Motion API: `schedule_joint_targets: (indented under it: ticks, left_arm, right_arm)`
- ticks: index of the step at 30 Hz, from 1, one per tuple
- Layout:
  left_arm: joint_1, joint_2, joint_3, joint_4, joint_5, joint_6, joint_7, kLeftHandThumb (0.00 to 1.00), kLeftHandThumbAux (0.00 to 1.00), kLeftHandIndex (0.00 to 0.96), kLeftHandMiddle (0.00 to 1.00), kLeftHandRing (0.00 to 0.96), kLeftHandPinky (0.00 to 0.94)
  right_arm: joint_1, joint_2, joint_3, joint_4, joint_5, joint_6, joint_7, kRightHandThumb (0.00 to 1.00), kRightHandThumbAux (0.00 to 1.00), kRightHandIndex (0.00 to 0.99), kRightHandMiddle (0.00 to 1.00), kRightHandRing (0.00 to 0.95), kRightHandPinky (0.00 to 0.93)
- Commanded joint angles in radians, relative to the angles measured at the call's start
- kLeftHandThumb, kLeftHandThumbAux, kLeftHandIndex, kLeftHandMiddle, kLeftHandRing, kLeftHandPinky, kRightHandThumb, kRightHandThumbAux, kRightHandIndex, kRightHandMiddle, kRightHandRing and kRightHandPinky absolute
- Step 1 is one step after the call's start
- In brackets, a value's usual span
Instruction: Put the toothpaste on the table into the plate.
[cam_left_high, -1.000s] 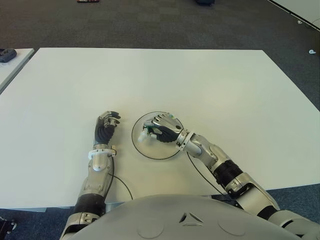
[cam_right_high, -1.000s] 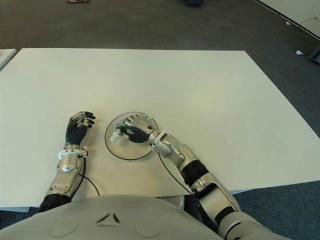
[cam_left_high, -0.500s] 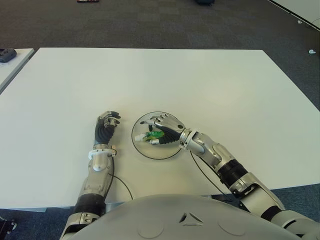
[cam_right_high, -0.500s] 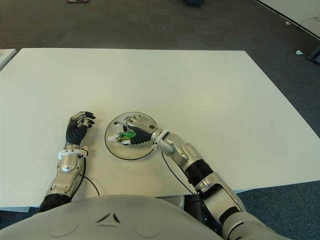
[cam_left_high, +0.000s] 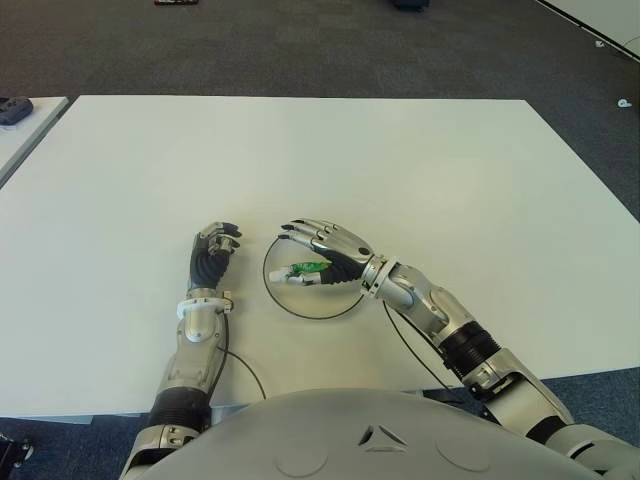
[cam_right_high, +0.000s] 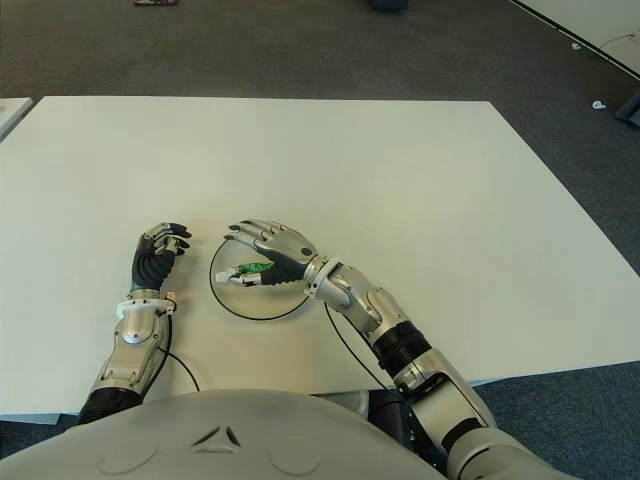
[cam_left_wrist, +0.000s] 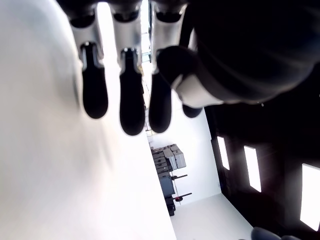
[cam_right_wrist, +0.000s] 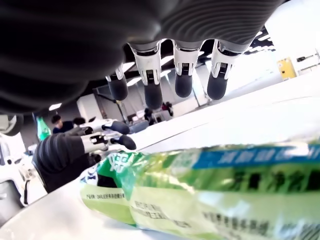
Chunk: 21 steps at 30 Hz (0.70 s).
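1. The right hand (cam_left_high: 330, 248) hovers over the plate (cam_left_high: 283, 302) with its fingers (cam_right_wrist: 183, 74) stretched out and spread; it holds nothing.
2. Just beneath its palm and fingers lies the toothpaste (cam_left_high: 303, 271), a small green and white tube, lying flat inside the plate, its white end pointing toward the robot's left.
3. In the right wrist view the tube fills the foreground below the straightened fingertips, with a clear gap between them and the tube, so the hand is not touching it.
4. The plate is a pale round dish with a thin dark rim; the hand covers its right and far part, while its left and near rim shows bare.
5. From the wrist, the right forearm (cam_left_high: 430, 312) runs back toward the robot's body across the near right part of the table (cam_left_high: 400, 170).
6. A thin dark cable (cam_left_high: 398, 345) trails on the table beside that forearm.
7. To the left of the right hand, past the plate's rim, is the left hand (cam_left_high: 212, 256), idle, just beside the plate on its left side.
8. Its fingers (cam_left_wrist: 132, 92) are curled in toward the palm and hold nothing.
9. Beyond both hands the white table stretches away, and past its far edge is dark carpet (cam_left_high: 300, 50).
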Motion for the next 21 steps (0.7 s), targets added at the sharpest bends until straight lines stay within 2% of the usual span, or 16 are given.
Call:
schedule_joint_targets:
  ticks: [1,14,19,21]
  left_arm:
    - [-0.008,0.000,-0.003,0.010,-0.003,0.005,-0.003,0.836,0.677,0.426,0.469,0.537,0.505]
    - [-0.009,0.003,-0.003,0.013,0.006,-0.002,0.005,0.835,0.677,0.423,0.472,0.542,0.503]
    - [-0.010,0.002,-0.002,0.022,-0.001,-0.011,0.001,0.836,0.677,0.423,0.472,0.546,0.505]
    - [-0.012,0.002,-0.001,0.027,-0.002,-0.018,0.001,0.835,0.677,0.423,0.472,0.546,0.508]
  right_arm:
    - [0.013,-0.016,-0.014,-0.036,0.026,0.007,0.035,0.276,0.132,0.000,0.000,0.000,0.000]
    - [0.060,-0.048,-0.079,-0.173,0.080,0.026,0.079,0.310,0.108,0.000,0.000,0.000,0.000]
    - [0.092,-0.048,-0.122,-0.216,0.141,0.023,0.082,0.310,0.123,0.000,0.000,0.000,0.000]
    - [0.108,-0.042,-0.148,-0.213,0.195,0.002,0.069,0.291,0.156,0.000,0.000,0.000,0.000]
